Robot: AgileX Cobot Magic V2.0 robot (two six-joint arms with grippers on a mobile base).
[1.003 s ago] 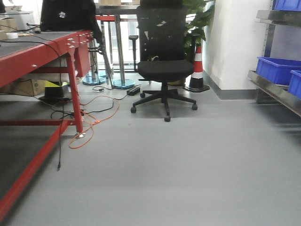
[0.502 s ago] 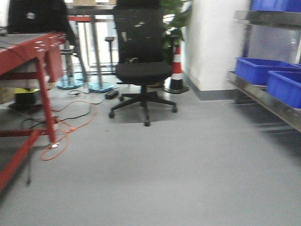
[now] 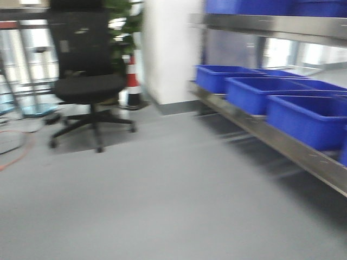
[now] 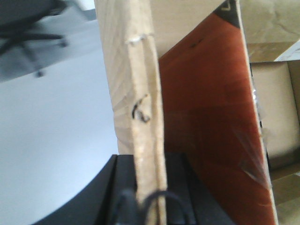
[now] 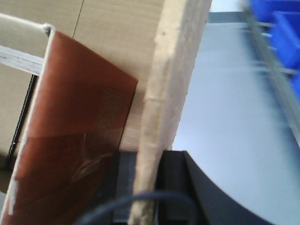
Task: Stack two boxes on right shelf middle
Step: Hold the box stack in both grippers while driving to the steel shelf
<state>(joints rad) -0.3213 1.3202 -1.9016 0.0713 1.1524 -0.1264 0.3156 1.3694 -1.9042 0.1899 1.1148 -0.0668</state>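
Two cardboard walls are seen gripped edge-on in the wrist views. The left claw is clenched on one box wall, and the right claw is clenched on a second box wall. Whether these belong to one box or two cannot be told. Since a second ago the front view has been swung rightward: the red bench has been lost from sight, the office chair has been shifted to the left, and the steel shelf with its blue bins has been brought in at the right. The base is judged to be mid-turn toward the shelf with the cardboard carried. Stacking is not yet begun.
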